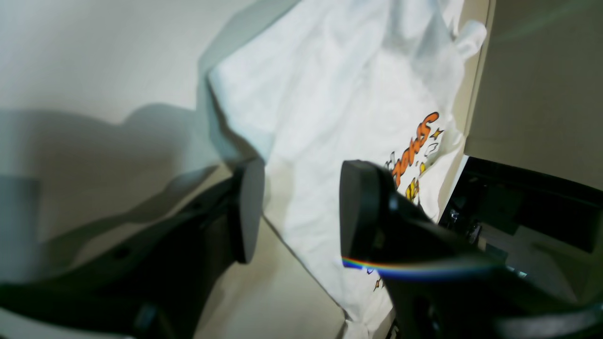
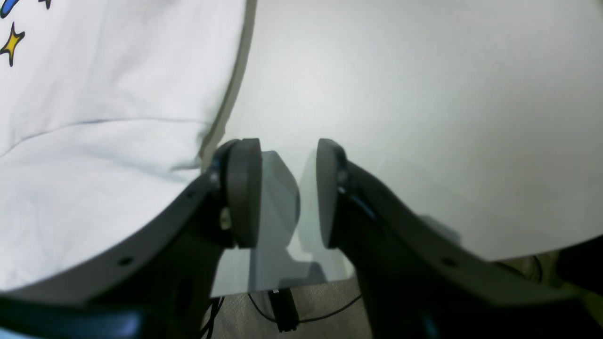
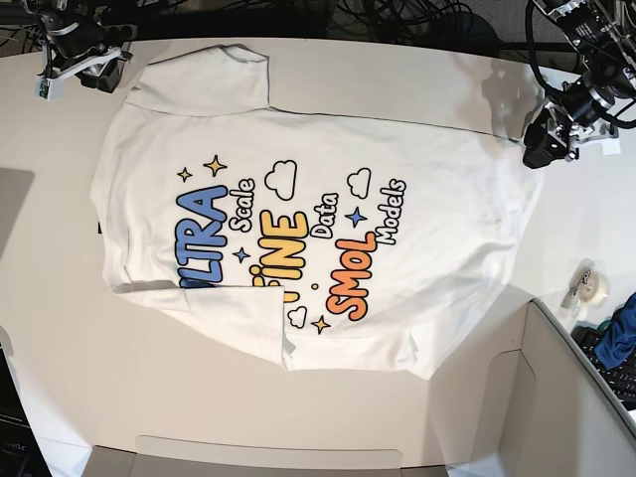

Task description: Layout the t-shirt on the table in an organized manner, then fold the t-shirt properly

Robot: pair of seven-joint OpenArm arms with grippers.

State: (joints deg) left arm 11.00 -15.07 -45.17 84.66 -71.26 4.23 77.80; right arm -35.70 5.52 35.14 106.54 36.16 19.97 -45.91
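Left hand point(image 1: 294, 209): jaws part-open, empty, over shirt edge | Right hand point(image 2: 288, 193): jaws part-open, empty, beside hem | t-shirt point(image 3: 308, 219): spread print-up on worktop point(image 3: 89, 368), near sleeve folded under | Risk: uneven pinch likely bunches cloth, skews fold.

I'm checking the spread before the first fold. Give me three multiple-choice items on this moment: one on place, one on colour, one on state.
1. Where does the t-shirt lie?
A. spread on the table
B. draped over the grey box wall
C. hanging from a gripper

2. What colour is the word "SMOL"?
A. blue
B. orange
C. green

3. How are the right gripper jaws?
A. shut on cloth
B. fully shut on nothing
C. apart, with nothing between them

Answers: 1 A, the base view shows it flat on the tabletop. 2 B, the letters are orange. 3 C, the right wrist view shows bare table between the pads.
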